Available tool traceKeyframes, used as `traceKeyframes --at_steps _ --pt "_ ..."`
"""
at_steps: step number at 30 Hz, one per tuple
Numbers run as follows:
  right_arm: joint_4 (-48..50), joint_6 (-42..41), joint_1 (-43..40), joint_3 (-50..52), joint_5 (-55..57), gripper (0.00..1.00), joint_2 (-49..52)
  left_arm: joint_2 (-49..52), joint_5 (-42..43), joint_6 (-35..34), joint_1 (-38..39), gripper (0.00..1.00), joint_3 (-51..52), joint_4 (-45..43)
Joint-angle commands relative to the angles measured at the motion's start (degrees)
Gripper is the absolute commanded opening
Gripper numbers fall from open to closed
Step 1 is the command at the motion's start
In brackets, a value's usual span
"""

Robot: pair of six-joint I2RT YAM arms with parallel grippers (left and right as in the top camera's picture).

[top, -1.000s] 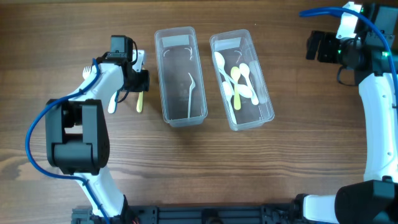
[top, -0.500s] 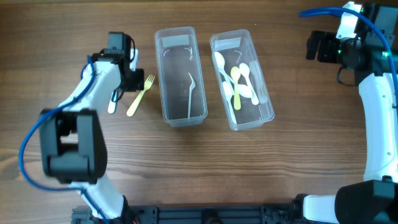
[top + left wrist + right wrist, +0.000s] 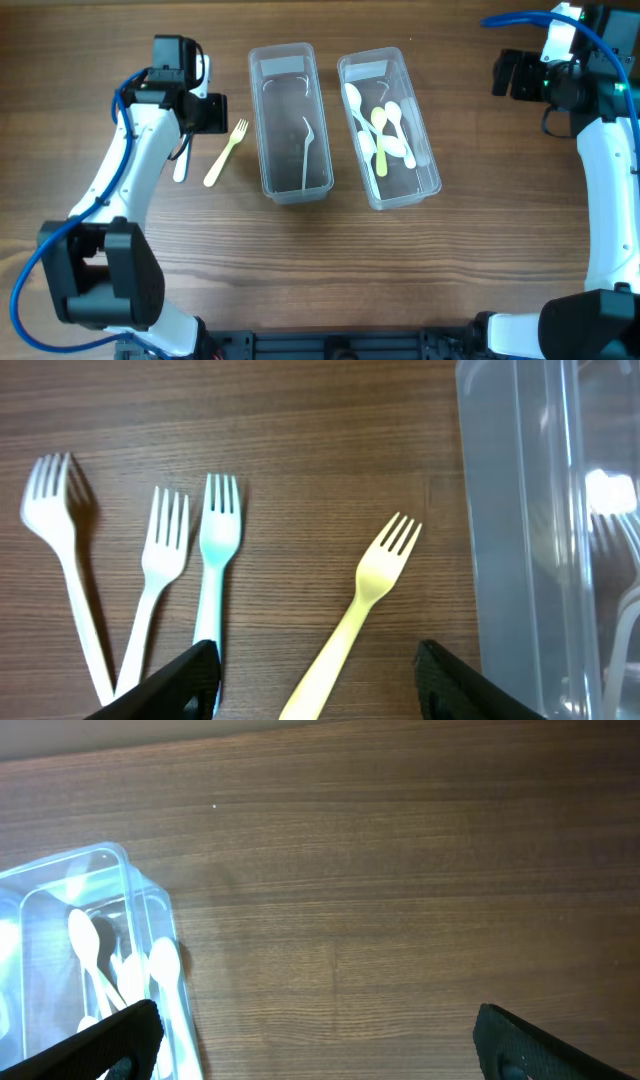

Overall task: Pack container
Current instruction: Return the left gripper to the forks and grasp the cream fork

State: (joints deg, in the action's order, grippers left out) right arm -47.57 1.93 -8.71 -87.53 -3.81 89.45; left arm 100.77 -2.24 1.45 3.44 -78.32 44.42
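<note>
A yellow fork lies loose on the wood, left of the two clear containers. My left gripper hovers just behind it, open; in the left wrist view the yellow fork runs between the spread fingers without touching them. The left container holds one pale utensil. Several white and yellow spoons lie in the right container. My right gripper stays open at the far right, with bare wood between its fingers.
A light blue fork and two white forks lie side by side left of the yellow one. The left container's wall stands close on the right of my left gripper. The spoon container's corner shows in the right wrist view.
My left gripper was shut on the yellow fork. It has let go, opened and risen above the table; the fork now lies tilted on the wood. The right arm is still.
</note>
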Motion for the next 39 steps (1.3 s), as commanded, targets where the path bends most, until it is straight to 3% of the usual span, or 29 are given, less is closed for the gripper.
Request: traceKeyframes --at_steps 1,10,22,29,39 --pt "0.17 -0.48 0.17 -0.52 0.44 1.0 0.02 2.6 1.31 4.66 1.2 0.67 1.05 0.2" --pt "0.17 -0.48 0.17 -0.52 0.44 1.0 0.0 8.31 1.53 13.18 3.58 0.73 2.01 0.0" --pt "0.17 -0.48 0.17 -0.52 0.44 1.0 0.02 17.53 1.53 13.6 3.43 0.69 2.21 -0.68" --pt "0.17 -0.48 0.17 -0.52 0.44 1.0 0.0 18.18 1.51 13.6 3.41 0.31 2.21 -1.11" --pt "0.15 -0.48 0.17 -0.52 0.44 1.0 0.0 17.11 -1.79 12.63 3.41 0.17 2.19 -1.01"
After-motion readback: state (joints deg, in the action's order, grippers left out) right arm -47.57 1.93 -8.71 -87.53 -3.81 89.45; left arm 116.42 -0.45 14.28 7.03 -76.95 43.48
